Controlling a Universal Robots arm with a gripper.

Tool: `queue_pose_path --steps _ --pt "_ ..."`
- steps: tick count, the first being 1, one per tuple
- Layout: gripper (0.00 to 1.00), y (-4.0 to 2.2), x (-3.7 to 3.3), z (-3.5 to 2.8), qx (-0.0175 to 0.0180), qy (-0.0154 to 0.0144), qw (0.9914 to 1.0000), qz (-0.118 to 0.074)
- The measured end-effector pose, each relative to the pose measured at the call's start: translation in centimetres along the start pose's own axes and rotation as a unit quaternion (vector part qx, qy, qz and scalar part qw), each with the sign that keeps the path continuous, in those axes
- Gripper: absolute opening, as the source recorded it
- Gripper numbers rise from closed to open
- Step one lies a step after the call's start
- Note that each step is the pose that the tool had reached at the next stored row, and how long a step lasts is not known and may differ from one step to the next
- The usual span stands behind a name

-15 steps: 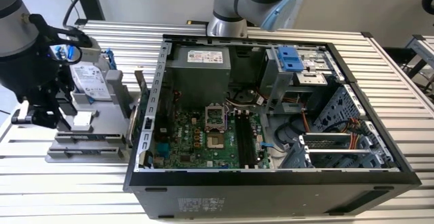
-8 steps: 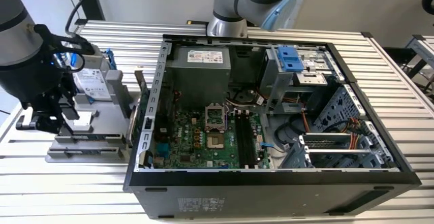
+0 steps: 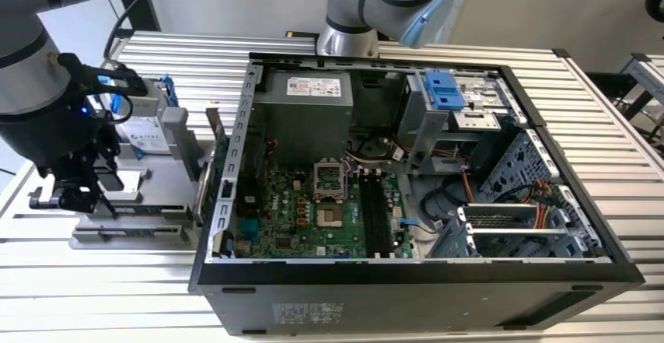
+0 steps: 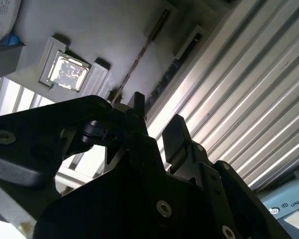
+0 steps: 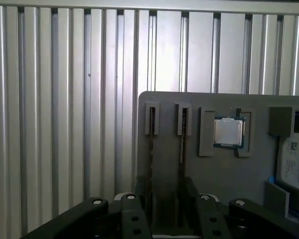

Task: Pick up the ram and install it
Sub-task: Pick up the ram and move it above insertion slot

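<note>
gripper [image 3: 75, 197] fingers apart, gripping nothing, poised over grey holder [image 3: 124, 230] | ram [image 5: 182, 144] on edge in holder slot near processor chip [image 5: 228, 132] | open computer case [image 3: 415, 277] to exterior view's right

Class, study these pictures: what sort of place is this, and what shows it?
Probably a robotics lab bench for computer assembly: a robot arm beside an open computer case with its motherboard exposed, and a grey fixture holding a processor chip, all on a ribbed metal table.

Robot lab — opened computer case [image 3: 415, 306]; slatted bench [image 3: 104, 312]
</note>
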State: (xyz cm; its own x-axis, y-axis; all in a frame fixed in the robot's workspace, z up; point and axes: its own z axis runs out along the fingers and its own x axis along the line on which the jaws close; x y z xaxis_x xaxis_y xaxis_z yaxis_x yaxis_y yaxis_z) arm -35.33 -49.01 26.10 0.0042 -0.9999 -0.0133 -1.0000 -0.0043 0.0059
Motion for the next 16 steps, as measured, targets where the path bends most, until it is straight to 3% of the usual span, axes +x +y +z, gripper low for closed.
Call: queue_pose_path --steps 5,14,15,16 --pt "1.00 0.00 0.08 0.63 0.0001 0.0015 0.99997 0.007" --pt "1.00 -0.01 0.62 1.82 0.0001 0.0015 0.99999 0.005" --pt "1.00 -0.02 0.88 2.98 -0.0002 0.0016 0.99999 0.004" --pt "1.00 -0.02 0.89 3.41 -0.0007 0.0023 0.99999 0.004"
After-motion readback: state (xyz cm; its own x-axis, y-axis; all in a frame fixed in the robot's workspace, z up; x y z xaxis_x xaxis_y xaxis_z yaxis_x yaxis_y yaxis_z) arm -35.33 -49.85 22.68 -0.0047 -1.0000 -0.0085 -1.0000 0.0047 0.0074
